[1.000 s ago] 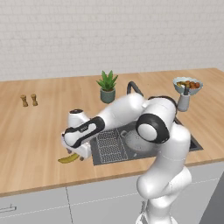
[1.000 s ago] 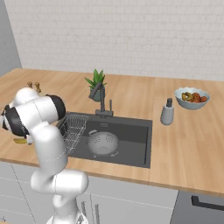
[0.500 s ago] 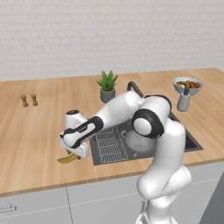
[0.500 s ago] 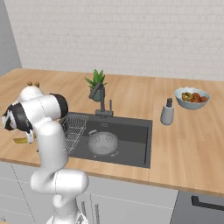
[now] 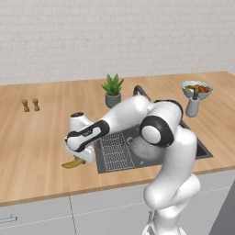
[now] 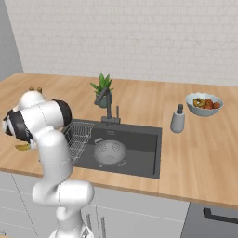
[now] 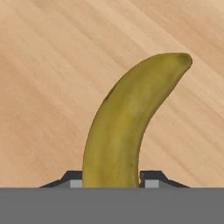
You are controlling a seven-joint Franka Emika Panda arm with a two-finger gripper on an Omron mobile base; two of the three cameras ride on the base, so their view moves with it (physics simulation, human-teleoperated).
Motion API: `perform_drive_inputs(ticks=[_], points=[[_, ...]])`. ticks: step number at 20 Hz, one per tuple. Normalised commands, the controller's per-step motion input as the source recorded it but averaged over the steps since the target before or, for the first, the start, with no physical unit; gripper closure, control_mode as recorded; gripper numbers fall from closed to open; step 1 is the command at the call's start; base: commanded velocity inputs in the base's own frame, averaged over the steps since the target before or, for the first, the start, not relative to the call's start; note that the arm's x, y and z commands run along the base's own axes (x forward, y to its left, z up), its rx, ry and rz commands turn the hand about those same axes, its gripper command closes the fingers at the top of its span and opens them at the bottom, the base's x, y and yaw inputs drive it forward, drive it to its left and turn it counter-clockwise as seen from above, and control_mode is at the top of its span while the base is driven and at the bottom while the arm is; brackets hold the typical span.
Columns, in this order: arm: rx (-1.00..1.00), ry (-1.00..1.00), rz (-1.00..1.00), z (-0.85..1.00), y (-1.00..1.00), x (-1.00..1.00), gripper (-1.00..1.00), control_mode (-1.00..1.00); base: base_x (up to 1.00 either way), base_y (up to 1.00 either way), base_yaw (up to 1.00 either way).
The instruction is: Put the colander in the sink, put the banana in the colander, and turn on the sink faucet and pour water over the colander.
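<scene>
My jaws are squeezed tight on the banana (image 7: 127, 127), which is just above the wooden counter (image 5: 36, 137) beside the sink (image 6: 148, 139).

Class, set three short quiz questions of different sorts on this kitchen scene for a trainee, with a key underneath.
1. True or false: the colander already sits in the sink.
2. Multiple choice: the banana is held just above (A) the wooden counter, (B) the wire rack, (C) the fruit bowl.
3. Short answer: how do the gripper finger tips stand relative to the banana?

Key
1. True.
2. A, the counter, left of the sink.
3. One tip on each side of the banana's near end, tight against it.
</scene>
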Motion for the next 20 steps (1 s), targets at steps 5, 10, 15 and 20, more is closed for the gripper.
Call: perform_drive_inputs(ticks=[5,10,15,20], points=[[0.02,0.00,0.07,0.49,-0.59,-0.35,1.00,-1.00,0.00,0.00,0.00],[0.09,0.00,0.04,0.54,-0.70,-0.43,1.00,-1.00,0.00,0.00,0.00],[0.11,0.00,0.00,0.38,-0.83,-0.53,1.00,-1.00,0.00,0.00,0.00],[0.08,-0.02,0.00,0.26,-0.88,-0.64,1.00,-1.00,0.00,0.00,0.00]])
